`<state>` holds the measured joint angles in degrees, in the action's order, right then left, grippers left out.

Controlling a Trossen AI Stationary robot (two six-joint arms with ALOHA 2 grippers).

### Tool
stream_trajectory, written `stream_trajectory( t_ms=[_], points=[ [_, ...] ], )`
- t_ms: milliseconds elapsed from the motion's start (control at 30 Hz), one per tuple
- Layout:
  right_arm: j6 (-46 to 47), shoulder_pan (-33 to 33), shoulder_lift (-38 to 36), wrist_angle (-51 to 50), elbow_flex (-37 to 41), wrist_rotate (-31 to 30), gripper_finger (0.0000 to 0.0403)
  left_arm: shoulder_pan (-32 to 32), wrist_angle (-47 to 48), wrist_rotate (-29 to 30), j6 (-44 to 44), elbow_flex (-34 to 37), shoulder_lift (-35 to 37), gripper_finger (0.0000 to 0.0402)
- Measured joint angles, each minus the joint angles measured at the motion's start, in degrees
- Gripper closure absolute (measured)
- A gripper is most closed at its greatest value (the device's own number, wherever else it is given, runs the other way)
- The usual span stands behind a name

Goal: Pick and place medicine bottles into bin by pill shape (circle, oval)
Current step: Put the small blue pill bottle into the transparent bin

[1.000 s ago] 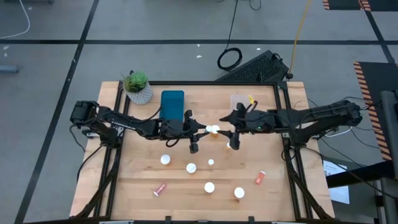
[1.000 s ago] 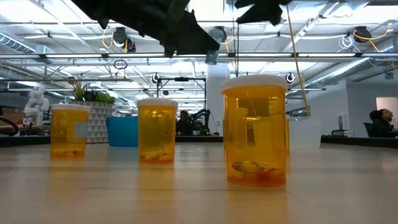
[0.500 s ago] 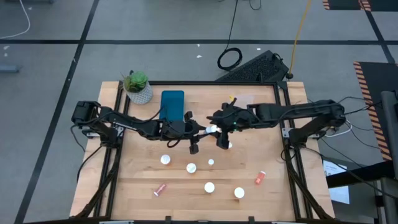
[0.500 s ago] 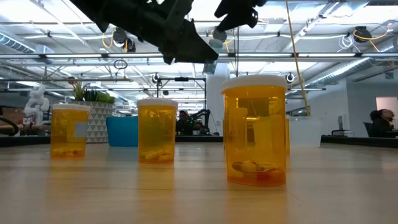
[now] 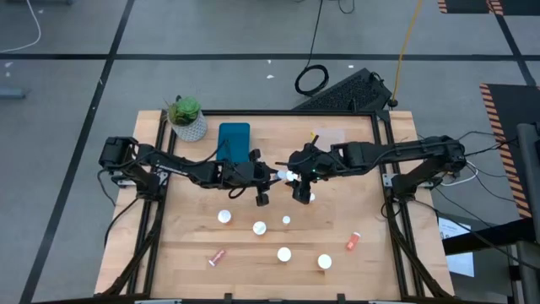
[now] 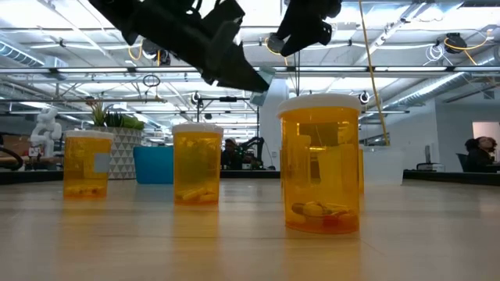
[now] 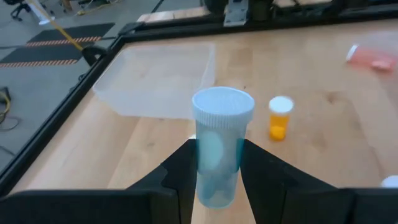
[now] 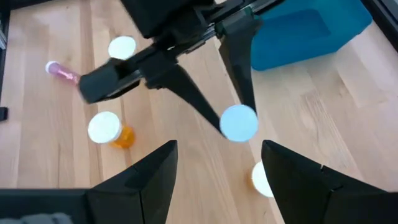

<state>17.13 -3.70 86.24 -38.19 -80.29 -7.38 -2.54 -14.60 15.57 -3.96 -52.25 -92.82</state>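
Left gripper (image 7: pixel 216 163) clamped on a pale blue bottle (image 7: pixel 217 144), held upright above mid-table; right gripper (image 8: pixel 216 163) spread wide, facing that bottle's white cap (image 8: pixel 239 122) from just beside.

Below, from largest to smallest: wooden table (image 5: pixel 194 245); blue bin (image 5: pixel 234 141) and clear bin (image 7: pixel 155 81) at the far edge; plant (image 5: pixel 186 116) at the corner; amber bottles (image 6: pixel 319 164) standing toward the near side; slim pink bottle (image 5: pixel 217 257) and orange one (image 5: pixel 353 241) lying flat.
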Motion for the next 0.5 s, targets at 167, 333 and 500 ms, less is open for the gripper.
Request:
stream_trajectory(
  t_ms=[167,333,500],
  points=[
    [1.29,0.58,1.13,0.77,0.0,-2.02,0.0177,0.75,1.68,0.12,-0.2,0.0,0.0,0.0284],
    [1.58,2.44,2.95,1.95,0.0,-3.36,0.0177,0.76,2.2,0.13,-0.22,0.0,0.0,0.0284],
    [1.46,3.11,4.93,4.56,0.0,-3.06,0.0177,0.76,2.61,0.13,-0.07,0.0,0.0,0.0284]
  ],
)
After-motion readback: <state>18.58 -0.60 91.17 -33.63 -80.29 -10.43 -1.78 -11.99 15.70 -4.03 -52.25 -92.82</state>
